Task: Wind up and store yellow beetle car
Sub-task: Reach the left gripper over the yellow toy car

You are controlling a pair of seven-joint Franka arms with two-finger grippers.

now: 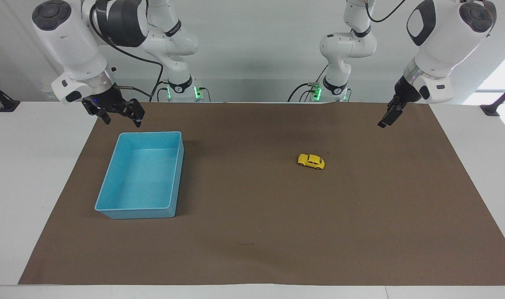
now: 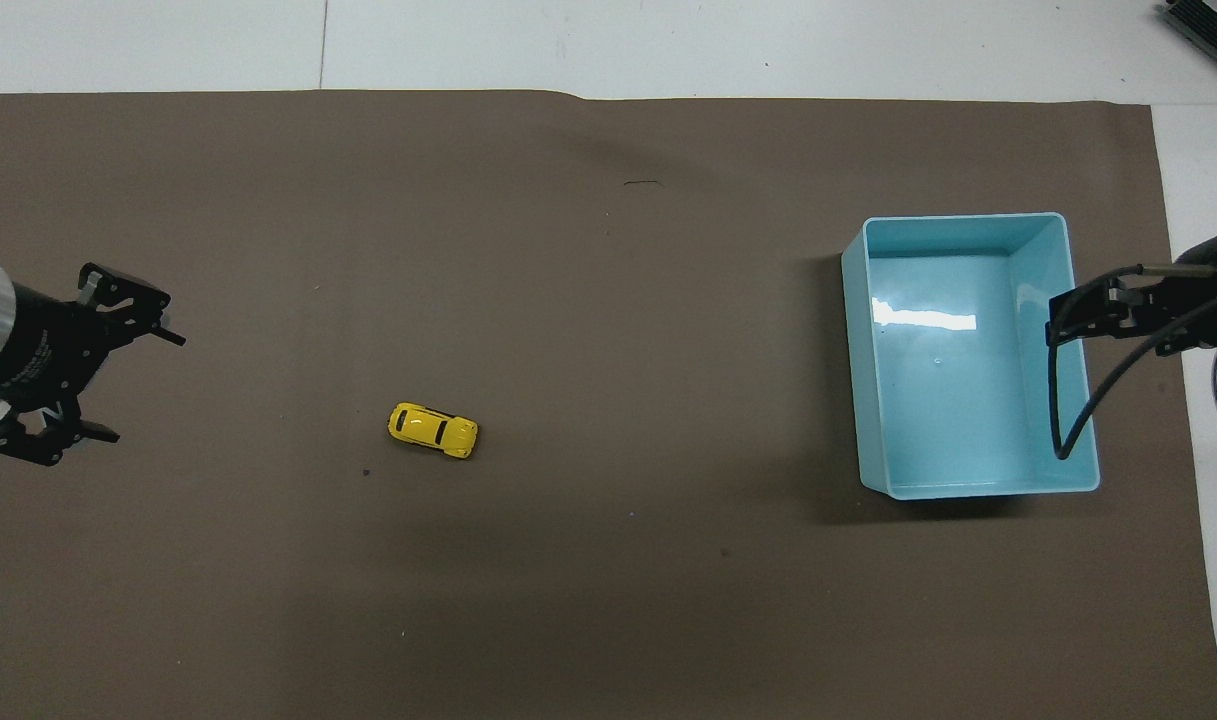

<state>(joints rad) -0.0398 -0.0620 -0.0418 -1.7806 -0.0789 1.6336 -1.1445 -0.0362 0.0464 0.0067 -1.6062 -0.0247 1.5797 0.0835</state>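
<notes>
The yellow beetle car (image 1: 311, 161) stands alone on the brown mat, toward the left arm's end of the table; it also shows in the overhead view (image 2: 433, 430). My left gripper (image 1: 387, 118) hangs in the air above the mat near the left arm's end, apart from the car. In the overhead view my left gripper (image 2: 146, 388) is open and empty. My right gripper (image 1: 123, 121) is open and empty, above the blue bin's (image 1: 140, 174) right edge in the overhead view, and waits there. The bin (image 2: 948, 400) is empty.
The brown mat (image 1: 252, 232) covers most of the white table (image 1: 24, 174). A cable loops from my right gripper (image 2: 1053, 328) over the bin in the overhead view. Clamps stand at both table ends.
</notes>
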